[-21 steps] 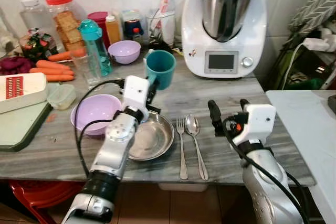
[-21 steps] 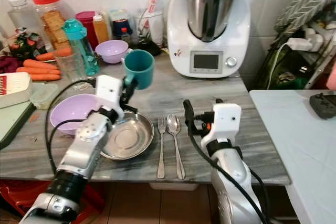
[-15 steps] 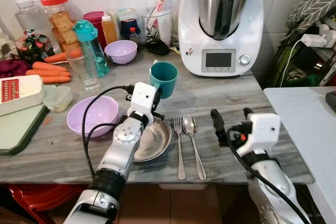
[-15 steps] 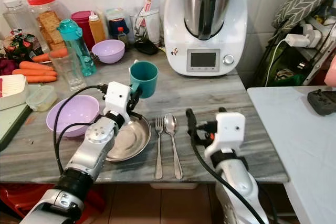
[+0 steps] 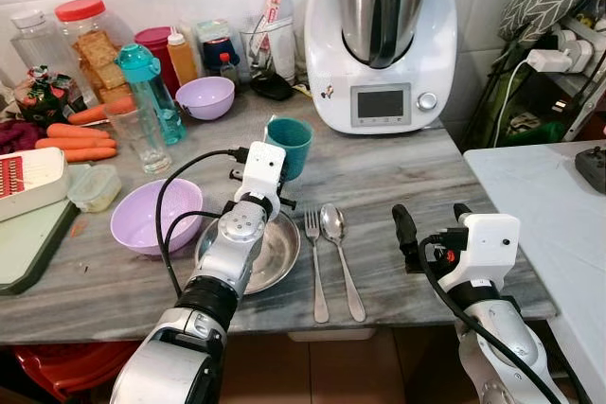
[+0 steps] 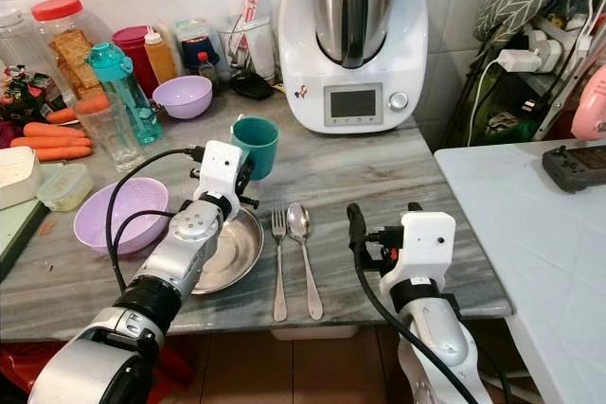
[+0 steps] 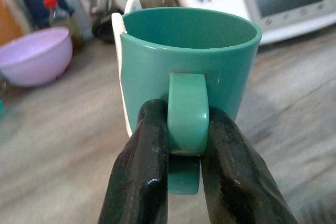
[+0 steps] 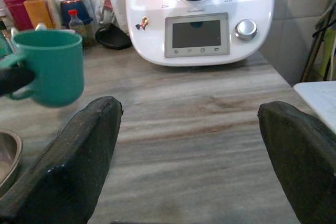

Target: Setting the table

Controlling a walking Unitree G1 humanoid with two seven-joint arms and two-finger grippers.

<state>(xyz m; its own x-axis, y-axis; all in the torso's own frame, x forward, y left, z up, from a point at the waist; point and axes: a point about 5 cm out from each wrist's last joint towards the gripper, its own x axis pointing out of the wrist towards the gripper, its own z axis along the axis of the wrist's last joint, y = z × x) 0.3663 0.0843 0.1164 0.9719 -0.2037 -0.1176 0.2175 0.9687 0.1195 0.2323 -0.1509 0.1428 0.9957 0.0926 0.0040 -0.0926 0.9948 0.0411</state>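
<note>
The left gripper (image 7: 178,150) pinches the flat loop handle of a smooth teal plastic mug (image 5: 289,144) between its two glossy black fingers (image 7: 142,177), holding it upright just beyond the far rim of a round, shallow stainless-steel plate (image 5: 275,248); whether the mug's base touches the counter cannot be told. A pale strip runs along one side of the mug in the left wrist view, its nature unclear. The counter (image 5: 398,163) is grey, streaked stone. Just to the right of the plate lie a steel fork (image 5: 315,262) and spoon (image 5: 339,248), side by side, handles toward the robot. To the left of the plate sits a matte lilac plastic bowl (image 5: 147,219), partly covered by the arm's black cable. The right gripper (image 5: 434,229) hovers near the counter's front right edge, its fingers spread wide with nothing between them. At the back stands a white kitchen machine (image 5: 379,40) with a steel jug, small screen and dial; its small sticker is too blurred to read.
</note>
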